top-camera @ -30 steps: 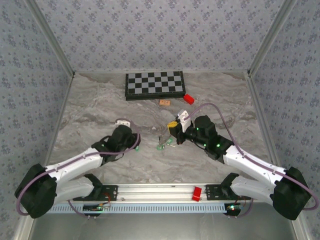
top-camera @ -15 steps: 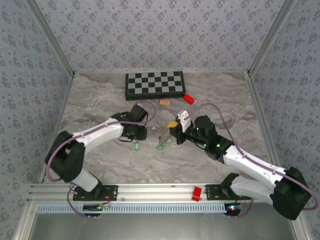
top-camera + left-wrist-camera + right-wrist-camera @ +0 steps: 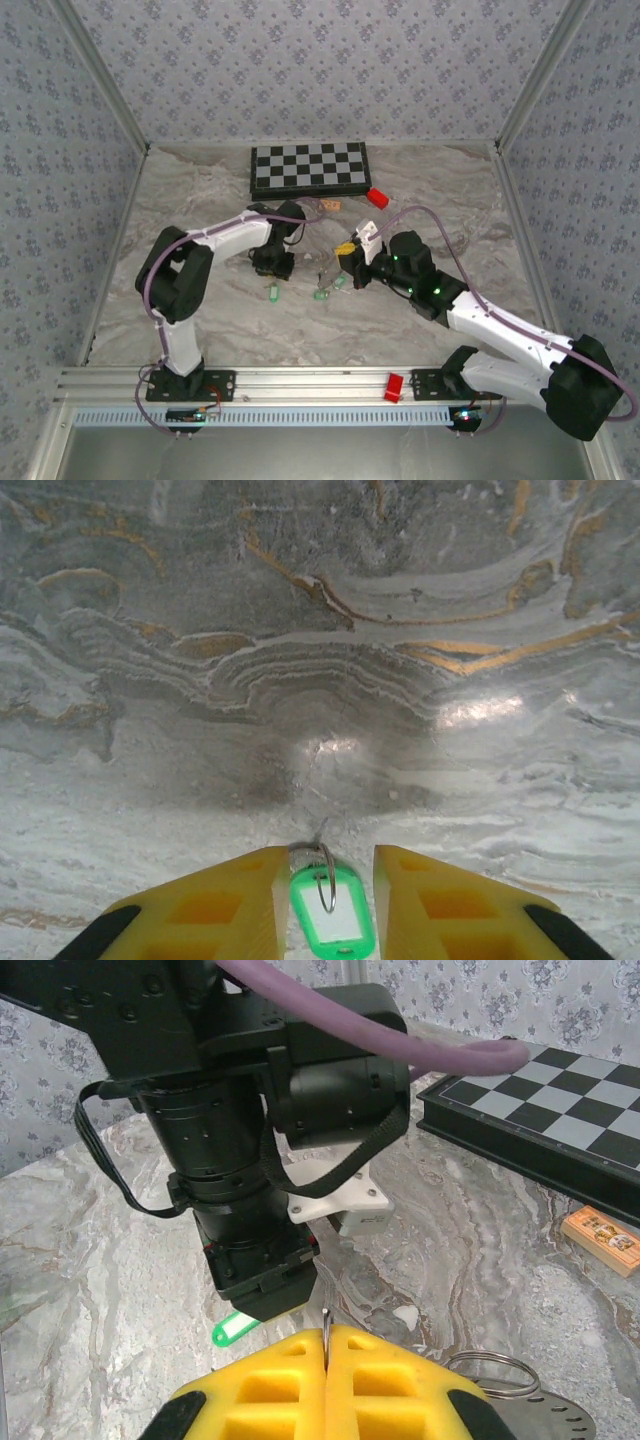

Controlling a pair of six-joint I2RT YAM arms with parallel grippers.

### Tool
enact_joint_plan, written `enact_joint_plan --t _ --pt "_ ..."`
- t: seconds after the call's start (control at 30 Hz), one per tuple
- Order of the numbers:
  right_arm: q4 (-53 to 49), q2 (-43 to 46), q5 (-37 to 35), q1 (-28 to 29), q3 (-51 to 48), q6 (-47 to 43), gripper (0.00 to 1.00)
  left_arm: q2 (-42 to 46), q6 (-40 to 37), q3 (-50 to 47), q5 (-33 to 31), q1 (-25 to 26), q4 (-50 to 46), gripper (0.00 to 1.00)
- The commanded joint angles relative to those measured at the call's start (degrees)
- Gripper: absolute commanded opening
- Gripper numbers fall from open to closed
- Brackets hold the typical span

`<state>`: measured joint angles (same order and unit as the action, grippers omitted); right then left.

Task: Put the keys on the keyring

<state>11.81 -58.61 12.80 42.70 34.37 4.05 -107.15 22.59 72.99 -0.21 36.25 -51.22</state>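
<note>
**Operator:** Left side: what have I got?

**Spotter:** Your left gripper (image 3: 330, 856) is low over the marble table (image 3: 320, 660). Its yellow fingers (image 3: 220, 900) sit either side of one key (image 3: 333, 920). The green head lies flat with its small wire loop toward the tips. The gaps at both edges are very thin, and I can't tell whether the pads bite yet. Pinch the head firmly and squarely on its long edges before you lift, or it may twist.

**Operator:** And the right?

**Spotter:** Your right gripper (image 3: 327, 1334) is clenched on a thin upright wire, which I take for the keyring (image 3: 324, 1317). It waits near, to the right of your key. Carry your key across loop-first and slowly. Line up loop and wire in the wrist view before you push.
</note>
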Motion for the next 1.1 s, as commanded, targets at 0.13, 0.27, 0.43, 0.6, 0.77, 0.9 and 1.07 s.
enact_joint_plan --t 0.13,0.27,0.43,0.6,0.77,0.9,1.07 --pt "1.02 1.37 -0.38 0.23 -0.01 0.27 0.0 -3.82 -3.14 3.86 1.35 -0.48 -5.25 0.27" --pt "1.02 1.39 -0.41 0.16 0.0 0.25 0.0 -4.25 -3.65 4.31 1.44 -0.71 -6.01 0.24" --pt "1.19 1.13 -0.33 0.13 -0.05 0.32 0.0 -5.03 -4.26 4.57 1.69 -0.91 -6.76 0.21" --pt "1.2 1.13 -0.26 0.17 -0.05 0.34 0.0 -5.49 -5.0 5.09 2.06 -0.9 -7.94 0.21" --pt "1.22 1.13 -0.23 0.16 -0.03 0.34 0.0 -5.87 -5.53 5.99 2.03 -0.92 -8.9 0.21" --pt "1.2 1.05 -0.23 0.11 -0.06 0.36 0.0 -6.22 -5.55 6.65 1.97 -0.91 -9.16 0.19" --pt "1.31 1.04 -0.14 0.19 -0.07 0.43 0.0 -6.66 -5.98 6.51 2.41 -0.86 -9.51 0.16"
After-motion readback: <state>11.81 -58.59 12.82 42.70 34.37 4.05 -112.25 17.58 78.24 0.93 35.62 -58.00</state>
